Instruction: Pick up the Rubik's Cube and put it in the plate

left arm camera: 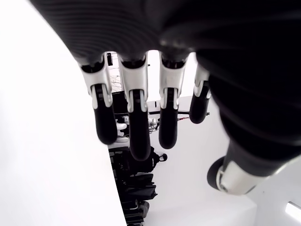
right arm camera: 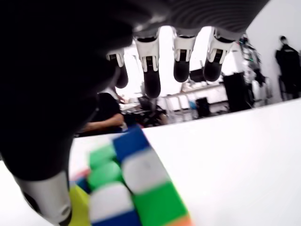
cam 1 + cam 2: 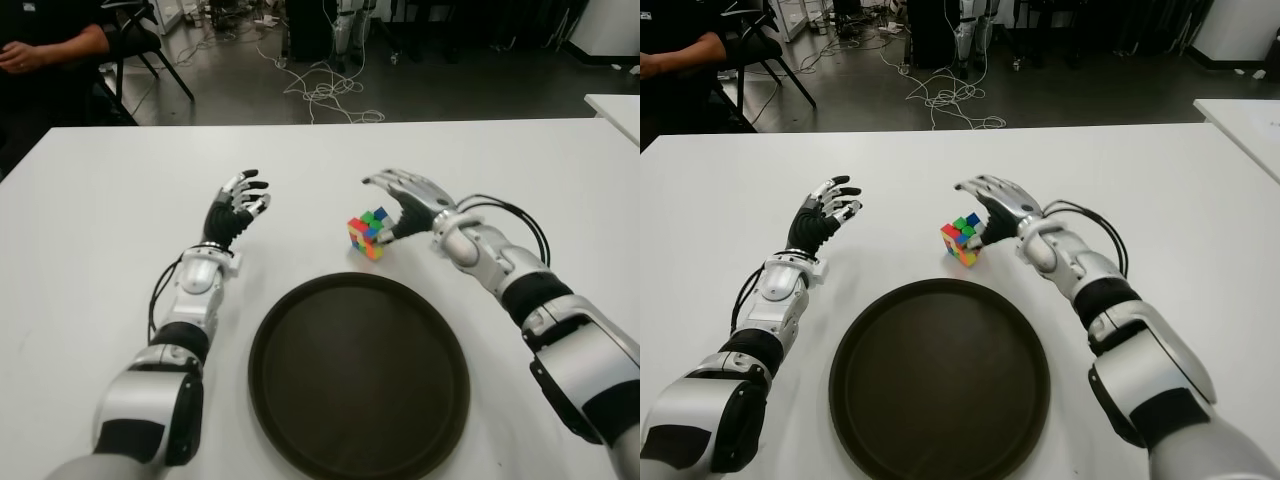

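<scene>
Multicoloured blocky Rubik's Cube (image 3: 367,236) on table beside round dark plate (image 3: 300,400), unclenched right hand (image 3: 405,200) alongside.

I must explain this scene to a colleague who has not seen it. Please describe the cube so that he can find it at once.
On the white table lies a big dark round plate. Just beyond its far rim, under the open right hand, stands the cube. It is the only small, many-coloured thing there; the left hand shows empty to its left.
</scene>
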Robot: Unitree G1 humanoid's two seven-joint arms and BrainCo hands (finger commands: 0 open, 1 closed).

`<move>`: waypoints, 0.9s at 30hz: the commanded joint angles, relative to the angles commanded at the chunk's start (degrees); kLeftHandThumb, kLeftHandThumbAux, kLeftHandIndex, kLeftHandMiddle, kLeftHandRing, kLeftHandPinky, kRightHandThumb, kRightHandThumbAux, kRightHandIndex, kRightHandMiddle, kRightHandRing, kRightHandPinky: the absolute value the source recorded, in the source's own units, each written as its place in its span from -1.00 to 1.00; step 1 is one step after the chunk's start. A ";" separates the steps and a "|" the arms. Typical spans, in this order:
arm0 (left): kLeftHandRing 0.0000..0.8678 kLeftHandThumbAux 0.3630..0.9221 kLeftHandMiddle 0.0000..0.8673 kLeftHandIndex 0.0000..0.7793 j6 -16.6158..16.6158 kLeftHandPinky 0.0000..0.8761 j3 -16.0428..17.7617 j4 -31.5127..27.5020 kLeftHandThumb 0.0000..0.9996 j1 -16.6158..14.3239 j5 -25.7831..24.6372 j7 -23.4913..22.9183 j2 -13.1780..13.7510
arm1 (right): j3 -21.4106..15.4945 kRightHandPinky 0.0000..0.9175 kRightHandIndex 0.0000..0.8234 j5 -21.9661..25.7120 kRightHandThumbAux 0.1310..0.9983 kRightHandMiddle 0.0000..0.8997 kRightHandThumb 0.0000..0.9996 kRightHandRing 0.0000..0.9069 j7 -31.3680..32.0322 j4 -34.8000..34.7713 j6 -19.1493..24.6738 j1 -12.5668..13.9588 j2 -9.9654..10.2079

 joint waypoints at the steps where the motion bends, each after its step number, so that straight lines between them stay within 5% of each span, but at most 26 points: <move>1: -0.30 0.13 -0.35 -0.51 0.02 -0.40 0.01 -0.01 -0.42 0.00 -0.01 0.03 -0.04 | 0.07 -0.85 -0.91 0.03 0.40 -0.87 -1.00 -0.85 0.14 -0.07 -0.03 -0.01 -0.04; 12: -0.26 0.08 -0.33 -0.52 -0.64 -0.28 0.29 -0.12 -0.36 0.15 -0.25 -0.36 -0.31 | 0.83 -0.84 -0.87 -0.06 0.33 -0.86 -1.00 -0.85 1.49 0.05 0.31 -0.05 0.23; 27: -0.29 0.05 -0.35 -0.54 0.32 -0.40 0.27 -0.34 -0.39 0.10 -0.29 -0.19 -0.58 | 1.30 -0.88 -0.85 -0.55 0.38 -0.87 -1.00 -0.87 2.69 0.04 0.26 0.14 0.64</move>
